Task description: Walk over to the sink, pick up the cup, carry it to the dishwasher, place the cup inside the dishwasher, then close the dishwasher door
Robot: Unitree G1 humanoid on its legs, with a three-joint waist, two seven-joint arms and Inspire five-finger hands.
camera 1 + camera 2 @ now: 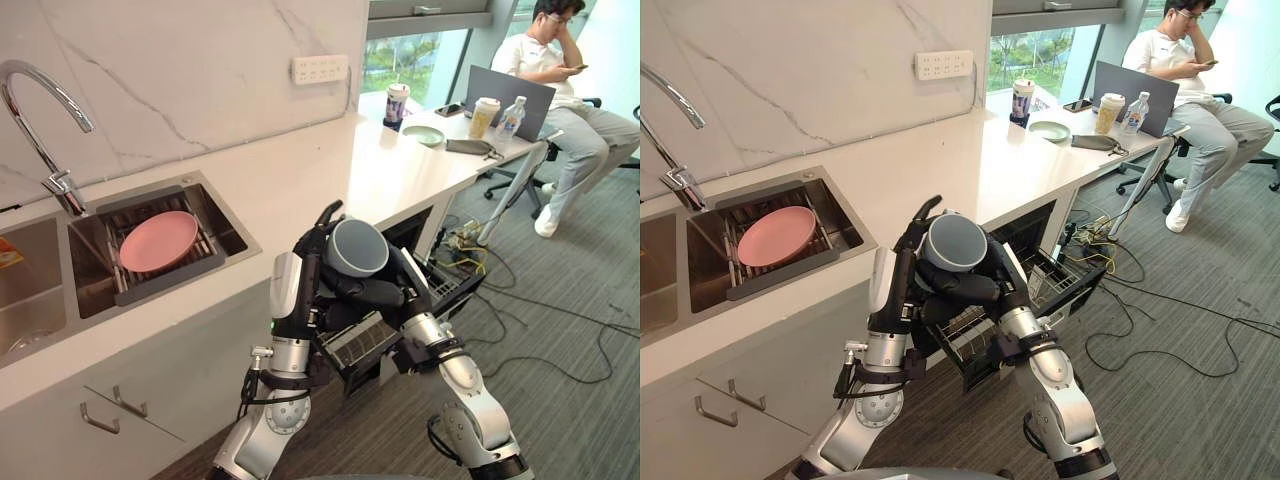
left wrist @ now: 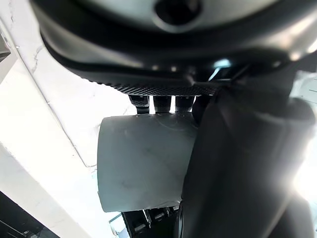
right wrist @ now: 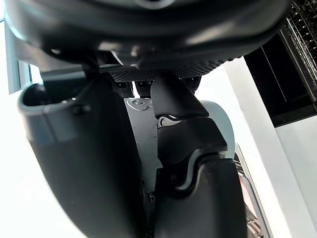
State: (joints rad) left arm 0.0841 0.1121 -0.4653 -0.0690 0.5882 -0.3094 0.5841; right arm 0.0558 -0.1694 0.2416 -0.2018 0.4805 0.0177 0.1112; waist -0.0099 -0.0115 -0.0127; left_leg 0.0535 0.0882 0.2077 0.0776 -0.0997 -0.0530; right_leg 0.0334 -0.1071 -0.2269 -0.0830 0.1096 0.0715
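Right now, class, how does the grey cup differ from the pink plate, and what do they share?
The cup is grey and deep; the plate is pink and shallow. The cup is held between the left robot hand and the right robot hand; the plate lies untouched in the sink. Both are round.

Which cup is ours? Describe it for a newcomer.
Find the white counter, then the open dishwasher under it. Just in front, the left hand and right hand clasp the cup: plain grey-blue and lidless, unlike the lidded cups near the laptop.
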